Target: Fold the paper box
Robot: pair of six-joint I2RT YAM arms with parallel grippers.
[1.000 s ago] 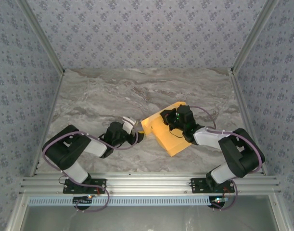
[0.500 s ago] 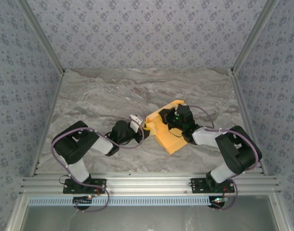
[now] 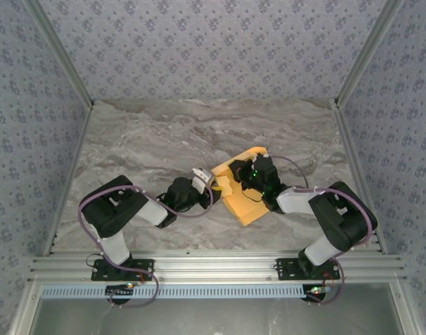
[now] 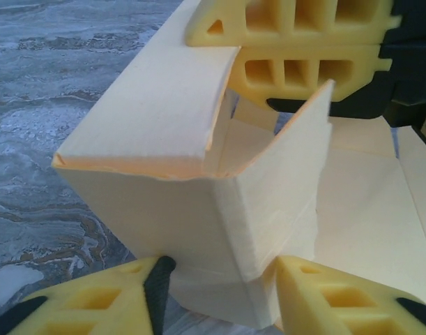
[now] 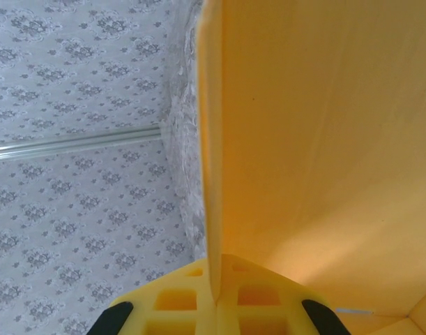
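— Where do we find the paper box (image 3: 249,208)?
— On the table (image 3: 143,139), right of the middle, between our two arms. Its long axis seems to run away from the bases, with the near end leaning a little right. It is partly erected.
— Which arm is nearer?
— Both are at it. The right gripper (image 5: 216,283) is clamped tight on an upright wall (image 5: 324,125), whose edge runs down between the fingers. The left gripper (image 4: 219,276) meets the box from its left side, with the folded corner (image 4: 233,223) straight ahead between the jaws.
— So is our left one gripping?
— Its jaws stand apart, one on each side of that corner. Whether the pads press it or merely flank it, we cannot tell.
— What does the next move turn on?
— We judge it turns on that corner lying dead ahead of the left jaws, with the loose flap (image 4: 150,118) leaning over above it, not yet tucked.
— And what escapes us?
— From above, the right wrist covers the far part of the box. We cannot make out slots or tabs, and the walls hide most of the box floor
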